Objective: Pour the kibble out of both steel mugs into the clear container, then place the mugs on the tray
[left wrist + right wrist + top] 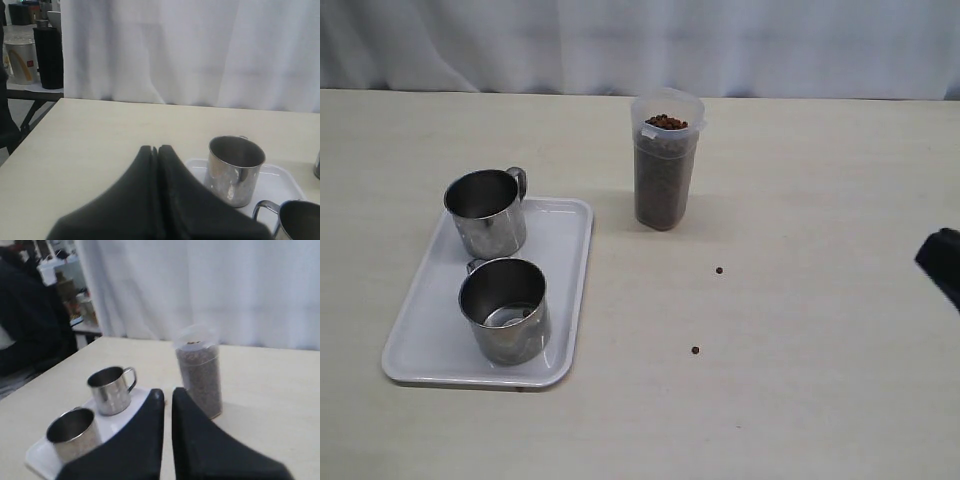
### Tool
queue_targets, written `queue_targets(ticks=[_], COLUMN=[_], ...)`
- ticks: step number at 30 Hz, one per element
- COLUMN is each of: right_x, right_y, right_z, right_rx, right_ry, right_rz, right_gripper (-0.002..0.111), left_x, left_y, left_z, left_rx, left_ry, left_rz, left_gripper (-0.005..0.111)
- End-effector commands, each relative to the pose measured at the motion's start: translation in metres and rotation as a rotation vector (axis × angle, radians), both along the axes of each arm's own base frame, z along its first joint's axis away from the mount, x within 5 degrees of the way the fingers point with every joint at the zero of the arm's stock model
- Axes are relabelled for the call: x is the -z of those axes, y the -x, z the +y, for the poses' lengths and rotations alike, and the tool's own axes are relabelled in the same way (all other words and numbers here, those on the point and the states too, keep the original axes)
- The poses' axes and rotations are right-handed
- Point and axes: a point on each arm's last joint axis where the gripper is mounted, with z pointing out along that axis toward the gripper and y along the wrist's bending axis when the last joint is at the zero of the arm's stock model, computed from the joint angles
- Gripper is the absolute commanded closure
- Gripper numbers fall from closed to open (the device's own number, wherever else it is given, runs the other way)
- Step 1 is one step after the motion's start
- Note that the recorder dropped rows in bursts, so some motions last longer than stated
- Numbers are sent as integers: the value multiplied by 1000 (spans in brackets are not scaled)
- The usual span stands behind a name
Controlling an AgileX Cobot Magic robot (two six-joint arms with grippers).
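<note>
The left tool (pixel 157 150) fills the front of its own camera. Its two black fingers are pressed tight together with nothing between them. The right tool (pixel 167 392) is nearly closed too, with only a thin slit between its fingers, and it holds nothing. That picture is blurry.

In the wide view, the white tray (pixel 565 250) lies on the bench (pixel 820 380) at the lower left of the frame. The near steel mug (pixel 505 310) stands upright on the tray's front part. It looks empty, but shiny spots on its bottom make that hard to be sure of. One loose pellet (pixel 695 350) lies alone on the bench near the middle, well apart from the tray. A second loose pellet (pixel 719 270) lies a bit nearer the front.

At the right edge, a black piece (pixel 940 262) pokes in. It is cut off, so I cannot tell which part it is.

The far steel mug (pixel 487 215) stands on the tray's back corner, just behind the near one, and hides some of the rim. Farther back, near the top middle, the clear container (pixel 667 110) stands upright off the tray. The kibble (pixel 664 185) fills it nearly to the top. A white curtain (pixel 640 45) hangs behind the bench.
</note>
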Motion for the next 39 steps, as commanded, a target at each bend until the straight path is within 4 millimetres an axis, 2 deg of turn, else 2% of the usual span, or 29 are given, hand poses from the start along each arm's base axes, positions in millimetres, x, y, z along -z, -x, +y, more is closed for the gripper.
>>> queue_targets(ticks=[1, 7, 10, 13, 15, 17, 18, 19, 20, 23, 26, 31, 35, 39], right_x=[11, 33, 32, 32, 31, 35, 50, 57, 60, 64, 64, 61, 45, 45], right_y=[3, 13, 15, 15, 15, 12, 12, 13, 14, 16, 15, 14, 11, 11], right_z=[-18, -30, -32, -32, -33, -40, -45, -45, -43, -38, -42, -50, -49, -49], right_rx=[166, 318, 341, 338, 346, 432, 524, 517, 478, 363, 414, 575, 590, 592], right_ry=[-50, -171, -253, -261, -316, -431, -380, -192, -9, 287, 327, 282, 174, 170], right_rz=[-34, -71, -54, -50, -25, 58, 200, 203, 173, 70, 61, 71, -81, -80], right_gripper=[104, 104, 104, 104, 104, 104, 104, 104, 104, 104, 104, 104, 104, 104], left_x=[-1, 0, 0, 0, 0, 0, 0, 0, 0, 0, 0, 0, -1, -1], left_y=[0, 0, 0, 0, 0, 0, 0, 0, 0, 0, 0, 0, 0, 0], left_z=[0, 0, 0, 0, 0, 0, 0, 0, 0, 0, 0, 0, 0, 0], left_rx=[-3, -2, -2, -2, -2, -2, -2, -2, -2, -2, -2, -2, -3, -3], left_ry=[9, 10, 10, 10, 10, 10, 10, 10, 10, 10, 10, 10, 12, 12], left_rz=[-17, -7, -7, -7, -7, -7, -7, -7, -7, -7, -7, -7, -17, -17], left_gripper=[107, 107, 107, 107, 107, 107, 107, 107, 107, 107, 107, 107, 107, 107])
